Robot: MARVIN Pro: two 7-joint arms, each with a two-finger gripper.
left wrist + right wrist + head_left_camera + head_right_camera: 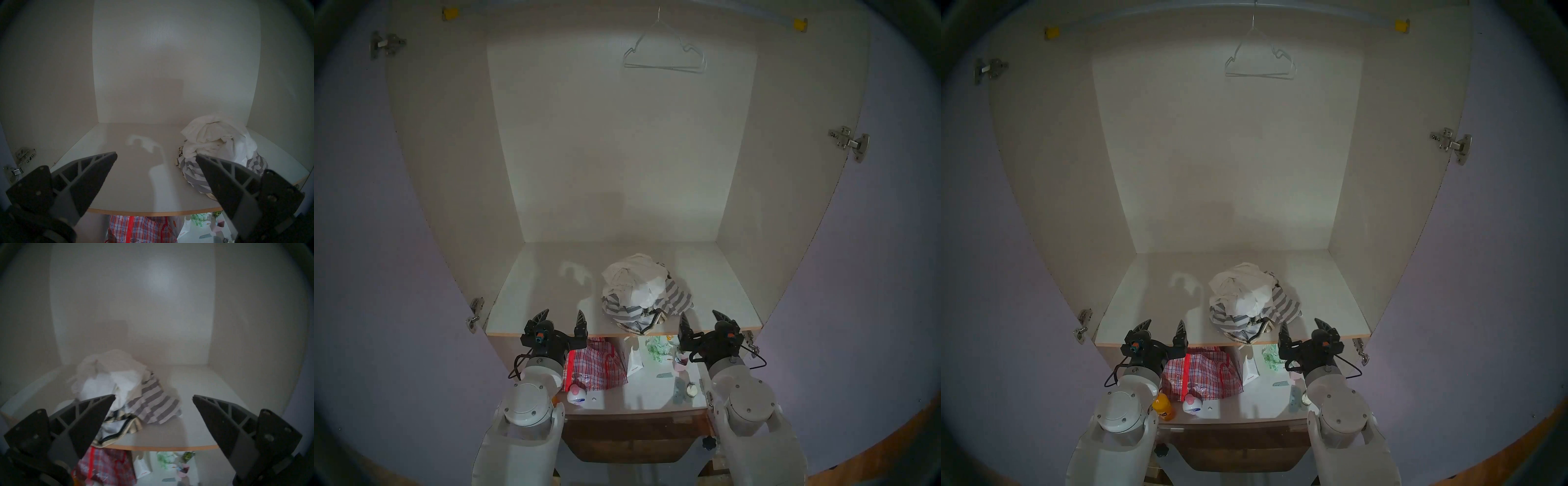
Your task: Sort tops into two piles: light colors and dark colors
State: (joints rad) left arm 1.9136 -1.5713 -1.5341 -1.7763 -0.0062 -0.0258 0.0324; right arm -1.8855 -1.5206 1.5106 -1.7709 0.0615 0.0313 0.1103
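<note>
step: sorting not yet begun, tops [644, 293] lying in one heap | left gripper [561, 319] and right gripper [704, 320] hanging spread, empty | next: likely lifting white top [634, 273] off first

One heap of tops [644, 292] on the wardrobe shelf [548, 288], three garments in it: one plain white top [634, 275], one grey-striped top [677, 298], one beige top with thin black stripes [648, 322]. One wire hanger [665, 56] up on the rail. Below, one red-and-white checked bag [599, 368]. Two grippers: left gripper [563, 319], right gripper [704, 320], both spread wide, neither holding anything.
</note>
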